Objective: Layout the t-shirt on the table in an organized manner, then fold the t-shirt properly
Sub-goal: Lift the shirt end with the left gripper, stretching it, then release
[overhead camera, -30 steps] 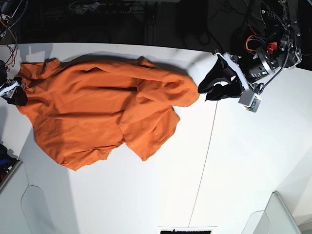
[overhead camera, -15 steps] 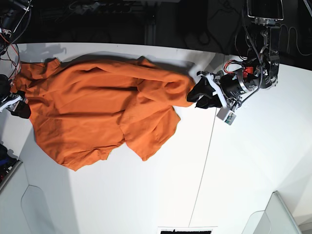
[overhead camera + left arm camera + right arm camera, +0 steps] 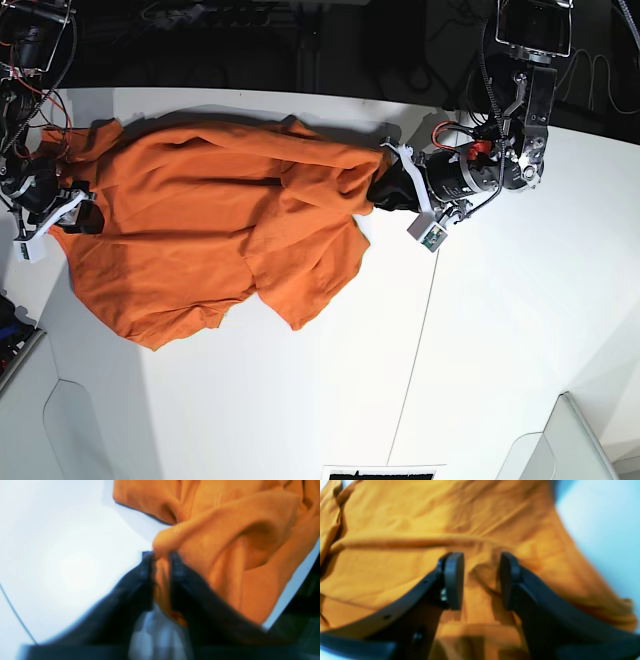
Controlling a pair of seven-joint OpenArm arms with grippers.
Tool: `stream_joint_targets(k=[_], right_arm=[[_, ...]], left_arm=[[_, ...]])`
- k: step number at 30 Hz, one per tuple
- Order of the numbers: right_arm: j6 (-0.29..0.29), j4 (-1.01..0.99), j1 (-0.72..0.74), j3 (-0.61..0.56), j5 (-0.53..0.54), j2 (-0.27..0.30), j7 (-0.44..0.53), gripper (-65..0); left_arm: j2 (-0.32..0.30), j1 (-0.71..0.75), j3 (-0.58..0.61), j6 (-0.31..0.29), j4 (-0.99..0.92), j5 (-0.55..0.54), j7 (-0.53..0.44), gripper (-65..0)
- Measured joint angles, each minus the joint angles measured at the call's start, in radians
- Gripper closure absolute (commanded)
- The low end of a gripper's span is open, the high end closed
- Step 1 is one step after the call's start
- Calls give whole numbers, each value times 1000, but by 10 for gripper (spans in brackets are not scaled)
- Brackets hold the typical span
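Note:
The orange t-shirt (image 3: 210,220) lies crumpled on the left half of the white table (image 3: 300,400), its fabric bunched at the right end. My left gripper (image 3: 385,190) is at that right end. In the left wrist view the left gripper (image 3: 161,555) is closing around a raised fold of the t-shirt (image 3: 225,542). My right gripper (image 3: 80,215) is over the shirt's left edge. The right wrist view shows the right gripper (image 3: 481,580) open, its fingers (image 3: 453,580) just above wrinkled t-shirt (image 3: 420,517) cloth, with nothing gripped.
A thin dark seam (image 3: 420,330) runs down the table right of the shirt. Grey bins stand at the front left (image 3: 30,400) and front right (image 3: 570,440) corners. Dark equipment and cables lie beyond the table's far edge.
My left gripper moved left to the shirt's right end and is closing around a fold. My right gripper moved right onto the shirt's left edge, still open.

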Motion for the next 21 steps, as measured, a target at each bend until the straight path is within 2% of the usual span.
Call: stream_joint_targets(k=[5,6,10,14,21], right_arm=[[-1,-18,1,-42,-73,2,8,-10],[-2,-26,2,-42,-75,6,11,0],[2,-61,4,-43,-71,25,30,0],[2,-70,4,-44,-72,53,30,0],[0,-72,1,-42,-71,74,6,0]], left_arm=[[-31,9,-28,-6,6,-55,43,0],[-46,16,-52,-6,9,-74,48,0],[-100,64,-173,-2,33,-166,127,0],[-122,119,-262,-2,46,-360,230,0],[-133,282,-278,1,109,-625,391,0]])
